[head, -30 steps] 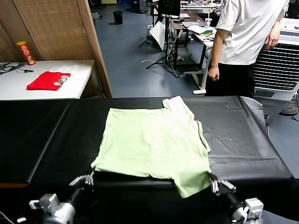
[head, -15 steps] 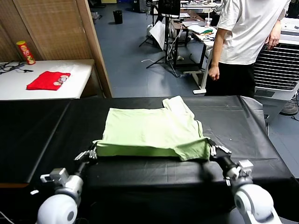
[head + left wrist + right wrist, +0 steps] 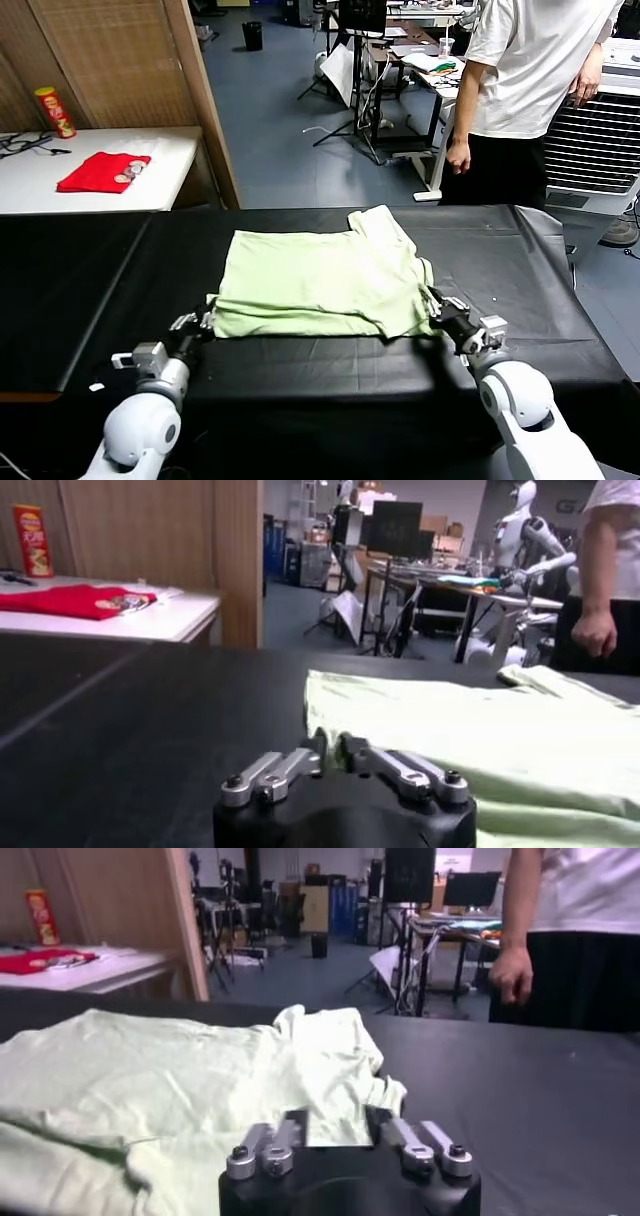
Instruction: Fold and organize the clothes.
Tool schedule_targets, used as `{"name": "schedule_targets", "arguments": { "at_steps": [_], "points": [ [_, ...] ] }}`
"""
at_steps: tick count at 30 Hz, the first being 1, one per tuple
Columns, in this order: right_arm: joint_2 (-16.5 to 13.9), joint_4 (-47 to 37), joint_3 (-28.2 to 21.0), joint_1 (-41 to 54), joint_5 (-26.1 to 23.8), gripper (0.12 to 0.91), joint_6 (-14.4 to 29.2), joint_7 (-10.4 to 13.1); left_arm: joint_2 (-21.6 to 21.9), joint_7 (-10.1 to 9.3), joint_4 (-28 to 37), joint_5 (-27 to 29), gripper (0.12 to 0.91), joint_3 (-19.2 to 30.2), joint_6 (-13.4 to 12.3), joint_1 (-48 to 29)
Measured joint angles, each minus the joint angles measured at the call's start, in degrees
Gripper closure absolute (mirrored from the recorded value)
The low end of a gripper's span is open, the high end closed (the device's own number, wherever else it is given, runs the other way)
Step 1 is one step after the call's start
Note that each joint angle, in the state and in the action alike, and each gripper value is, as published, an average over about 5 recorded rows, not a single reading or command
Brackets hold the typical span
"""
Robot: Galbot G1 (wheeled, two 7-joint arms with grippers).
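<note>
Black sheeting covers the long bench (image 3: 90, 300), a plain dark ground that shows the pale cloth clearly. On it, around the middle, lies the light-green shirt (image 3: 320, 285), its near hem doubled over toward twelve o'clock so the body is halved and the fold edge faces six o'clock. One sleeve or collar part sticks out at about one o'clock, not yet tucked in. In my judgement this is a first fold laid flat, with the side folds yet to come.

The left pincer (image 3: 193, 324) sits at the fold's eight o'clock corner, low on the bench. The left wrist view shows its fingers (image 3: 265, 776) a little apart and opening, with the shirt edge still between the tips, so it has hold of nothing. The right pincer (image 3: 445, 312) is at the four o'clock corner, likewise low. Its fingers (image 3: 262, 1148) stand wide in the right wrist view, cloth lying ahead of them but not gripped. Both sit at the corners because that is where a hem carried over is set down.

Away at ten o'clock, on a white side table (image 3: 170, 185), lies a red cloth (image 3: 103, 172).
</note>
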Motion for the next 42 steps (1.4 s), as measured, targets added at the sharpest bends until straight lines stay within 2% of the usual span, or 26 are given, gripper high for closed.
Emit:
{"name": "schedule_targets", "arguments": {
  "at_steps": [2, 6, 10, 14, 17, 20, 23, 26, 28, 38, 41, 42],
  "points": [
    [0.08, 0.40, 0.39, -1.53, -0.38, 0.230, 0.05, -0.02, -0.14, 0.37, -0.25, 0.09, 0.254, -0.21, -0.10, 0.85],
    [0.51, 0.59, 0.89, -3.90, -0.86, 0.261, 0.09, 0.07, -0.65, 1.20, -0.37, -0.16, 0.234, -0.43, -0.08, 2.57],
    [1.03, 0.33, 0.91, -5.09, -1.35, 0.336, 0.11, 0.12, -1.11, 1.76, -0.04, -1.11, 0.232, -0.45, 0.38, 3.63],
    [1.57, -0.04, 0.61, -5.33, -1.85, 0.463, 0.13, 0.13, -1.26, 1.97, 0.65, -2.18, 0.248, -0.50, 0.61, 3.79],
    [1.73, -0.19, 0.54, -5.38, -2.01, 0.609, 0.13, 0.18, -1.26, 1.96, 1.16, -3.15, 0.353, -0.56, 0.81, 3.73],
    [1.76, 0.10, 0.54, -5.71, -2.09, 0.775, -0.01, 0.56, -1.24, 1.91, 1.58, -3.83, 0.519, -0.58, 1.17, 3.61],
    [1.90, 1.08, 0.67, -6.50, -2.24, 0.884, -0.93, 1.66, -1.04, 1.61, 1.63, -3.68, 0.687, -0.58, 1.48, 3.68],
    [2.29, 2.69, 1.17, -7.89, -2.51, 0.903, -2.45, 2.91, -0.31, 0.60, 0.95, -2.13, 0.844, -0.65, 2.02, 4.26],
    [2.57, 4.11, 1.69, -9.29, -2.64, 0.904, -3.35, 3.51, 0.57, -0.07, 0.10, -0.80, 0.894, -0.88, 2.48, 4.91],
    [4.32, 12.58, 3.80, -18.46, -3.03, 0.904, -6.97, 5.09, 6.08, -1.20, -6.16, 0.29, 0.902, -3.34, 4.03, 11.18],
    [4.90, 14.82, 3.98, -20.67, -3.04, 0.856, -7.39, 4.96, 7.00, -1.83, -8.17, -0.13, 0.902, -3.91, 4.88, 13.65],
    [5.03, 15.47, 4.06, -21.27, -3.05, 0.818, -7.65, 4.89, 7.16, -1.98, -8.79, -0.22, 0.902, -4.06, 5.17, 14.45]
  ]
}}
